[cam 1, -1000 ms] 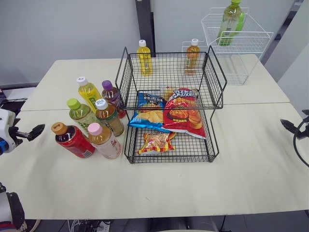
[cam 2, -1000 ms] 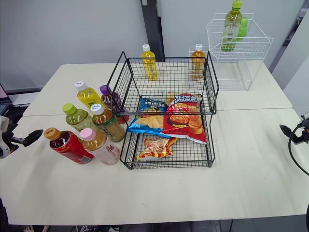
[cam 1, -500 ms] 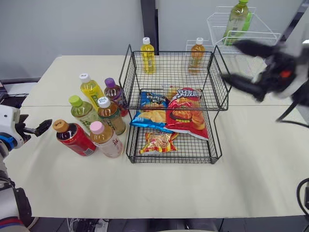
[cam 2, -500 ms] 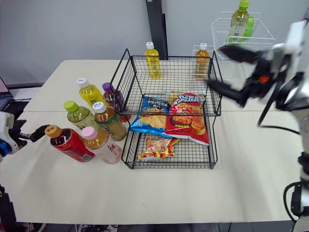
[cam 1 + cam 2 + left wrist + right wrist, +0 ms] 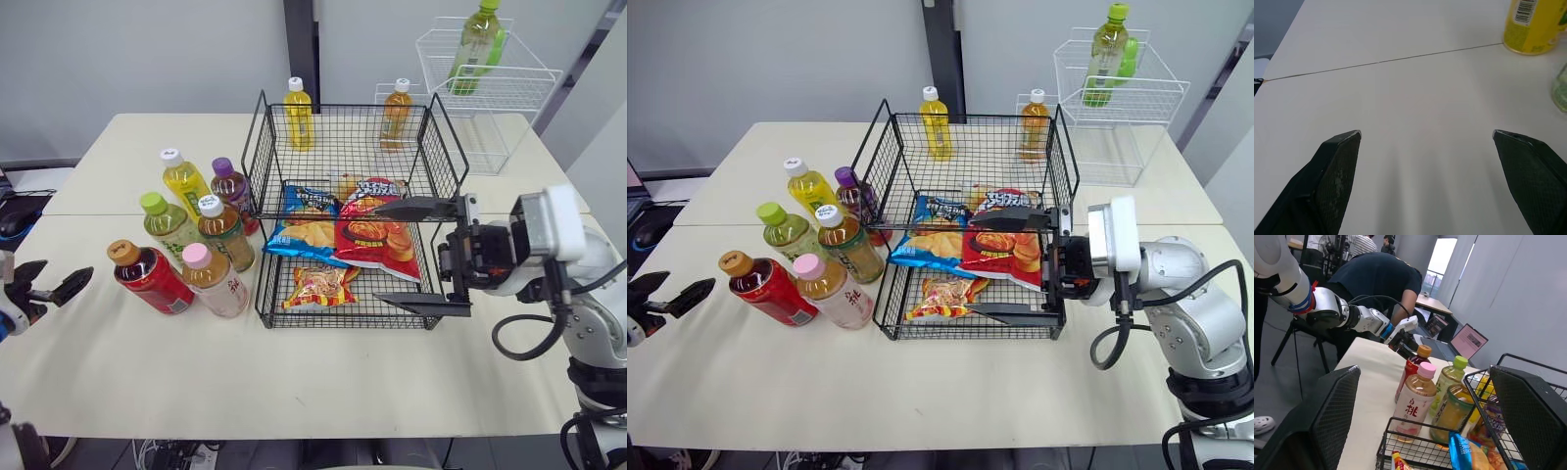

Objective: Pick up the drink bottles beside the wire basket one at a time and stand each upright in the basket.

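- Left gripper (image 5: 51, 281) is seen at the far left over the table (image 5: 294, 382) edge, fingers spread, nothing grasped.
- Six drink bottles are grouped just left of the black wire basket (image 5: 348, 147): a red bottle (image 5: 149, 281) and a pink-capped bottle (image 5: 214, 284) in front, with a green-capped bottle (image 5: 165, 227), a white-capped tea bottle (image 5: 223, 233), a yellow bottle (image 5: 183, 181) and a purple-capped bottle (image 5: 230, 188) behind.
- Snack bags (image 5: 377, 235) are lying in the lower tier.
- Two more bottles (image 5: 297, 113) are noted upright at the upper tier's rear; inside or behind cannot be told.
- Right gripper (image 5: 377, 253) is turned sideways at the basket's front right, fingers wide apart, empty.
- A white rack (image 5: 490, 88) with a green bottle (image 5: 477, 44) is noted at rear right.
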Tool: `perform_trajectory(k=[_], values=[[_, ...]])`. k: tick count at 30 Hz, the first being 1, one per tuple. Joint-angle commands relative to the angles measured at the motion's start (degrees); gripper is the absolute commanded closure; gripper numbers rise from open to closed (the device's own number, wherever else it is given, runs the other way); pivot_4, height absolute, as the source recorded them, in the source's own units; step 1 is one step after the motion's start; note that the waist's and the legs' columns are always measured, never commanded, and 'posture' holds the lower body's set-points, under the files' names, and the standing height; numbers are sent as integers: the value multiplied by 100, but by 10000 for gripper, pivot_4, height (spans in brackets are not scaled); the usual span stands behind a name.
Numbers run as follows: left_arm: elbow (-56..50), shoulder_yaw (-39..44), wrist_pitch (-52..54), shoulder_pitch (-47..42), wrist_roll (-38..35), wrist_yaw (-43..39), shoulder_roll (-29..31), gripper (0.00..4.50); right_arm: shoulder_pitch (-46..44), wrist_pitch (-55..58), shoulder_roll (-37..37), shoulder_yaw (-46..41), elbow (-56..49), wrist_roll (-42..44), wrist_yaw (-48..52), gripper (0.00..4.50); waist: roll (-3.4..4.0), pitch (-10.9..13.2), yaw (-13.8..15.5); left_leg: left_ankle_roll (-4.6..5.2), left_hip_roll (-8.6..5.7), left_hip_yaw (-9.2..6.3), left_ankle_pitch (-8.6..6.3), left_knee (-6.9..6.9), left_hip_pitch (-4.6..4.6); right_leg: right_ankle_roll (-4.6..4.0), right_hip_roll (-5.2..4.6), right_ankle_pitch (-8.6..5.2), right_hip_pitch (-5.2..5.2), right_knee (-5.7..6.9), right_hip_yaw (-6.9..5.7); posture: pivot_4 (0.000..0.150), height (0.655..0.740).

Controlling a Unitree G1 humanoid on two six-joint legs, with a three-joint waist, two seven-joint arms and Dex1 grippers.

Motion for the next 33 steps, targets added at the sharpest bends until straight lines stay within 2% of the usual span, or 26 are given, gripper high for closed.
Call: perform_trajectory(k=[1,4,7,12,15,19,27,33], values=[[-2002,924,884,1027,-788,-66,-59,169,-198,205,11,-78,-87,314,-33,0,0,1,-6,-1,11,1,-1,0,-1,-3,7,2,-2,-3,0,1500,7400],[-4048,1740,1848,2324,-1449,81,-503,169,-336,350,24,-79,23,378,-74,0,4,2,15,-5,43,7,-3,-3,2,-25,10,14,-3,-18,1,1500,7400],[-5624,2329,2536,3256,-2004,313,-971,169,-559,450,63,-51,178,374,-117,0,8,6,14,-6,52,18,-3,-12,9,-30,11,16,0,-32,4,1500,7400],[-7124,2333,3131,3445,-2462,1111,-1307,169,-820,514,114,35,391,277,-94,0,8,6,193,-10,55,23,0,-9,12,-33,22,15,9,-33,-8,1500,7400],[-7391,1865,3109,3039,-2287,1613,-1394,169,-848,523,112,107,442,190,-38,0,9,6,252,-19,51,37,6,-8,12,-34,36,16,15,-33,-10,1500,7400],[-7211,1194,3019,2379,-1870,2112,-1430,169,-854,546,105,159,505,75,-25,0,7,5,271,-20,51,51,7,-7,12,-42,45,22,11,-33,-6,1500,7400],[-6850,357,2945,1793,-1560,2168,-1571,169,-787,572,74,139,423,-109,-111,0,7,6,185,-20,53,62,6,-12,10,-43,47,23,4,-36,1,1500,7400],[-6764,210,2845,1676,-1371,2201,-1626,169,-690,646,24,60,257,-57,-204,0,7,6,161,-19,54,61,6,-13,9,-43,46,23,4,-37,1,1500,7400]])
